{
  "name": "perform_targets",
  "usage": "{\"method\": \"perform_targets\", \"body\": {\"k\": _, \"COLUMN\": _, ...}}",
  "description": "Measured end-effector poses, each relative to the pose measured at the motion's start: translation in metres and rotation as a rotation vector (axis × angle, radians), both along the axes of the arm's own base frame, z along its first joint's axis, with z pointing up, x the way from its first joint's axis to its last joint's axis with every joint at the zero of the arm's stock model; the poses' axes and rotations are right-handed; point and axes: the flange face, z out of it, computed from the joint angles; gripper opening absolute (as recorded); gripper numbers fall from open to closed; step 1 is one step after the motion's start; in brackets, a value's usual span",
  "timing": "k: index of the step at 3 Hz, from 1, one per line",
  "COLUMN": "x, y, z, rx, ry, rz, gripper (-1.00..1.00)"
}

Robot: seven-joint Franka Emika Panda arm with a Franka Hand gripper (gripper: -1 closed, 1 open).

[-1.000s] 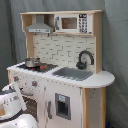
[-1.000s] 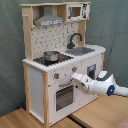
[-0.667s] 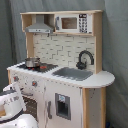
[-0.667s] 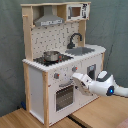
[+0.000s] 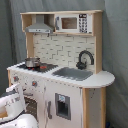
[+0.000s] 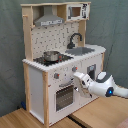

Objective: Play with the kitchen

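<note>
One kitchen (image 6: 62, 60) is seen in both exterior views, standing against a grey-green backdrop; in the second exterior view it rests on a wooden table top (image 6: 30, 119).

In the second exterior view, going left to right, a hood (image 6: 48, 20) is mounted above a steel pot (image 6: 50, 56) set on the black hob (image 6: 52, 59). Further right a black faucet (image 6: 74, 39) arches over the grey sink (image 6: 84, 50), and a small microwave (image 6: 75, 11) is fitted in the top shelf. On the front panel, red-centred knobs (image 6: 56, 76) are placed above the oven door (image 6: 64, 94).

The gripper (image 6: 78, 77) has been brought up against the front panel at oven-handle height, below the knobs; a second ago it was held slightly further to the second exterior view's left. Whether its fingers are spread or pressed together cannot be told. The white arm (image 6: 102, 85) is extended from the second exterior view's right.

In the first exterior view the arm (image 5: 14, 102) is seen at the lower left, little changed.
</note>
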Motion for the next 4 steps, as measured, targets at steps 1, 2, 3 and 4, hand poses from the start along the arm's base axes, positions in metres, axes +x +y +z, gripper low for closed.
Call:
{"method": "perform_targets", "body": {"k": 1, "x": 0.005, "y": -0.004, "z": -0.002, "rx": 0.103, "ry": 0.005, "rz": -0.028, "gripper": 1.0}}
{"method": "perform_targets", "body": {"k": 2, "x": 0.01, "y": -0.005, "z": -0.003, "rx": 0.206, "ry": 0.008, "rz": -0.052, "gripper": 1.0}}
{"method": "perform_targets", "body": {"k": 3, "x": 0.018, "y": -0.001, "z": -0.003, "rx": 0.309, "ry": 0.01, "rz": -0.069, "gripper": 1.0}}
{"method": "perform_targets", "body": {"k": 4, "x": 0.032, "y": 0.006, "z": -0.006, "rx": 0.383, "ry": 0.016, "rz": -0.083, "gripper": 1.0}}
